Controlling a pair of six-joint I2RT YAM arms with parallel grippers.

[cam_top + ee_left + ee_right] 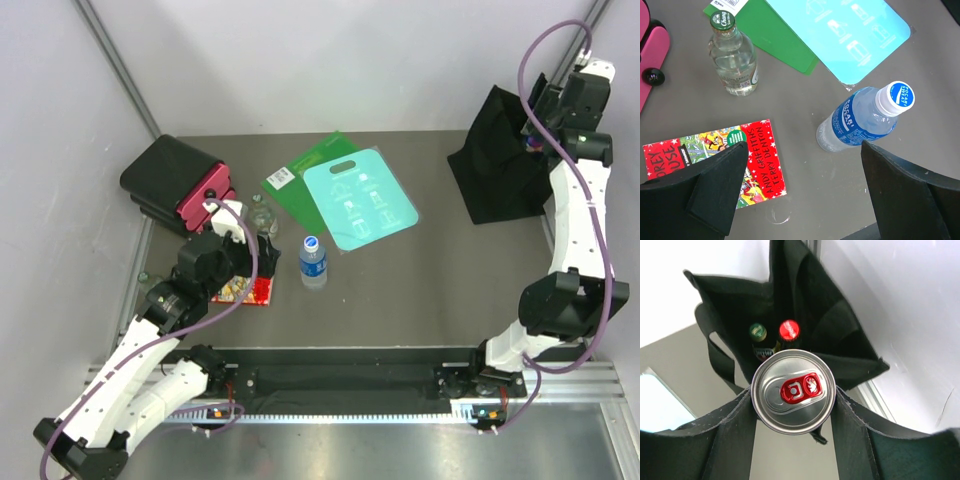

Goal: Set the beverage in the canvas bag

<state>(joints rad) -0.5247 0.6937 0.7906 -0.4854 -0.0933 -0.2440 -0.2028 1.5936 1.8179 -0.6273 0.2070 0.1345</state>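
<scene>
Two capped bottles (789,331) crowd the canvas bag (850,340); the right gripper (792,412), clamped on a silver can (793,390), could drop it onto them; left gripper (802,150) gapes apart

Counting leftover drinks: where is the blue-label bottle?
Top view: the blue-label bottle stands left of centre, between red book and teal card, beside the open left gripper.

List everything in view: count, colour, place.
canvas bag: one, black, far right corner
bottles in bag: two, green cap, red cap
can: one, silver with red tab, in right jaws above bag
plastic bottle: one, clear, blue label, centre
glass bottle: one, clear, green cap, left of centre
book: one, red, near left
sheets: two, green, teal, far centre, overlapping
case: one, black, pink edge, far left
left jaws: open above book
right jaws: shut on can
</scene>
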